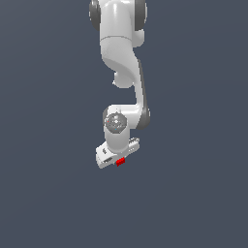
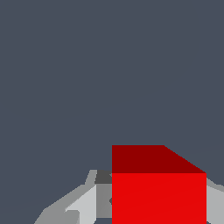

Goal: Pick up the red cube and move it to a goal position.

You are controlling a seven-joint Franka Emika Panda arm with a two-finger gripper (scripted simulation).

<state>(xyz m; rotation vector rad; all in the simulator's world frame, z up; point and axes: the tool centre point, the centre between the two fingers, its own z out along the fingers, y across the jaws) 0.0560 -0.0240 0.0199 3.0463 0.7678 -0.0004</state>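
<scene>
The red cube (image 1: 120,162) is a tiny bright red block at the lower end of the white arm, near the middle of the exterior view. My gripper (image 1: 117,161) is shut on it, with the white hand just above the cube in the exterior view. In the wrist view the red cube (image 2: 158,192) fills much of the picture between the grey-white fingers (image 2: 83,205), one on each side of it. The fingertips themselves are mostly hidden behind the cube.
A plain dark blue-grey background lies all around. The white arm (image 1: 118,43) reaches down from the top of the exterior view. No other objects show.
</scene>
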